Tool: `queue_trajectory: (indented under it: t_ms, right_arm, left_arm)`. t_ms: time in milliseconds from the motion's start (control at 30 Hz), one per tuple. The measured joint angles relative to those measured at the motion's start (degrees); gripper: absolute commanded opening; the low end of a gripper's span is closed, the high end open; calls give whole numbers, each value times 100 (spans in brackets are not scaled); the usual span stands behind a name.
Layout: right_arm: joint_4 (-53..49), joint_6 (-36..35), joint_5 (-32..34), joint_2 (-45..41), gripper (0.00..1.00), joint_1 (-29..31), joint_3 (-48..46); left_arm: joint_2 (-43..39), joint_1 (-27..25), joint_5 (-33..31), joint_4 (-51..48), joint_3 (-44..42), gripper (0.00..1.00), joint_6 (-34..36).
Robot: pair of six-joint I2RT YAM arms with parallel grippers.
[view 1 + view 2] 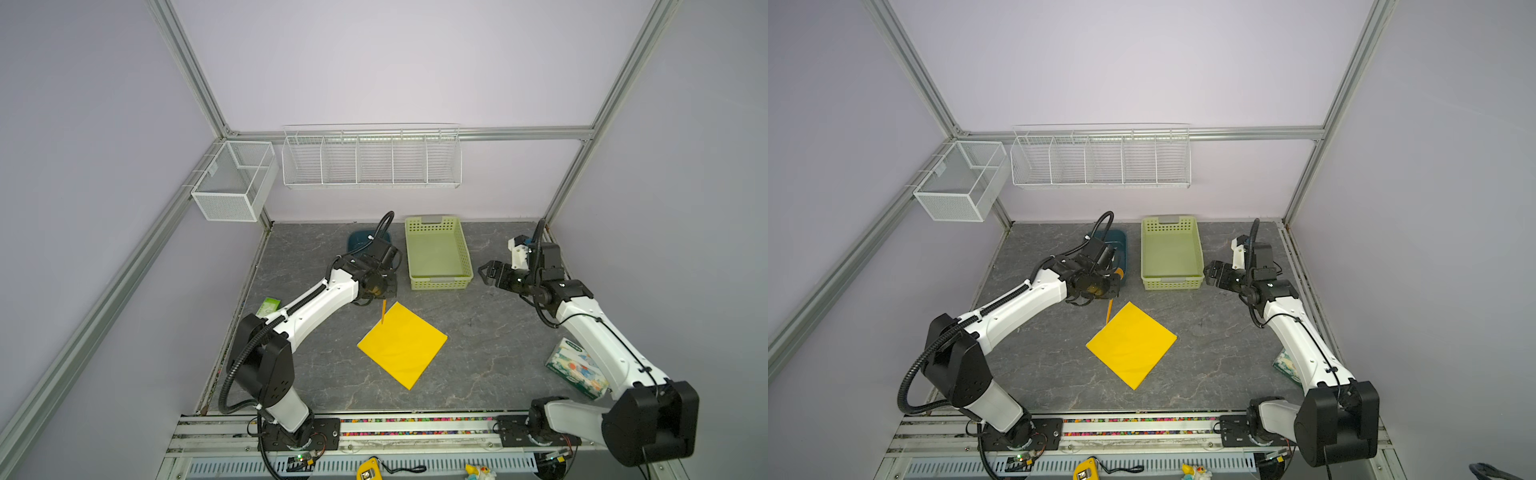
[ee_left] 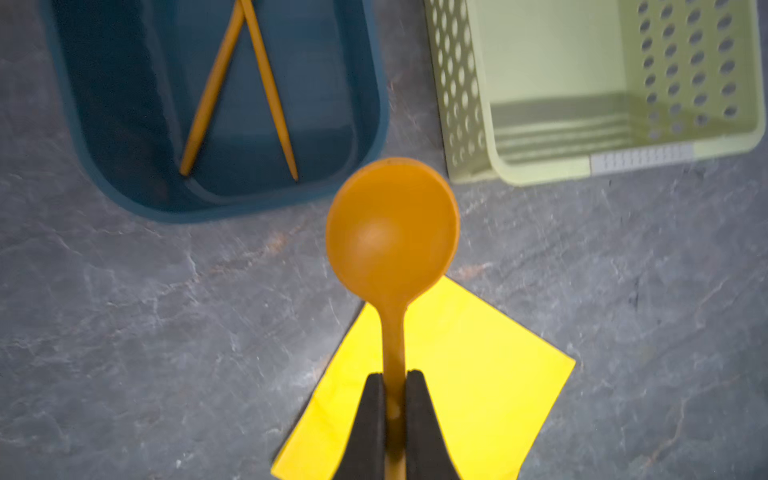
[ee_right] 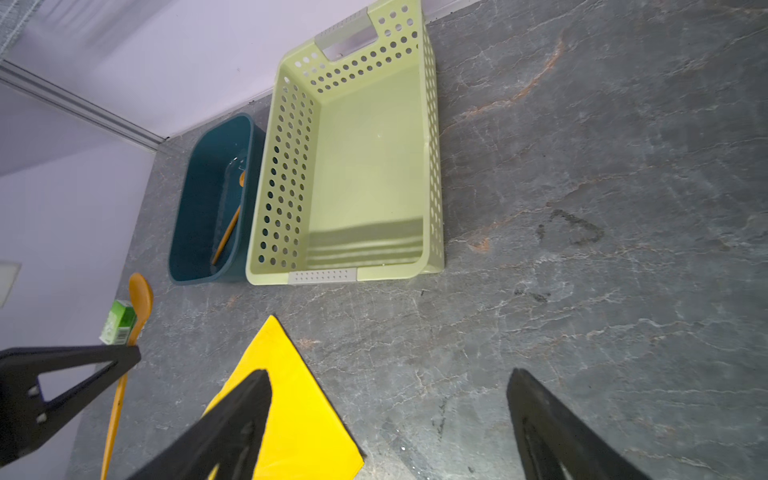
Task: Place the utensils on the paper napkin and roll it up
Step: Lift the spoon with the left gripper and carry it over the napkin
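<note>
Clerk: State of the left gripper (image 2: 394, 374)?

Inspector: Clamped tight on the handle of the orange spoon (image 2: 392, 232). The round bowl stands out past the fingertips. In a top view the handle hangs below the gripper, its lower end over the upper left edge of the paper napkin (image 1: 402, 345). Contact there cannot be confirmed.

Clerk: And the napkin itself?

Inspector: Flat, set as a diamond directly under and ahead of that gripper, one corner pointing at it. All four edges lie on bare table (image 1: 478, 332).

Clerk: The remaining pieces?

Inspector: The two other slim utensils (image 2: 212, 89) lie crossed in the blue tub (image 2: 376, 124), beyond the spoon's bowl. The green basket (image 1: 440, 283) stands just beside the tub.

Clerk: The right gripper (image 1: 486, 274)?

Inspector: Jaws spread wide, holding nothing. It hovers beside the basket's near corner, apart from it. Open table runs between it and the napkin.

Clerk: Any markings?

Inspector: The green-white packet (image 1: 268, 306) sits to the left of the left gripper, by the table edge. The tissue pack (image 1: 575, 368) sits to the right of the right gripper, under its arm. Both carry print too small to read.
</note>
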Motion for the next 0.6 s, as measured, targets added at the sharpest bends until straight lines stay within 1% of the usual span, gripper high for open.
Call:
queue_trajectory:
  t_ms: [133, 267, 600]
  right_arm:
    - [-35, -166, 83, -136, 91, -101, -170]
    - [-90, -328, 129, -155, 91, -186, -291]
    - [-146, -485, 61, -155, 91, -334, -323]
  left_arm:
    - [-229, -302, 0, 326, -616, 0, -151]
    - [-282, -398, -22, 581, -1056, 0, -431]
    - [-282, -638, -332, 1086, -1620, 0, -1169]
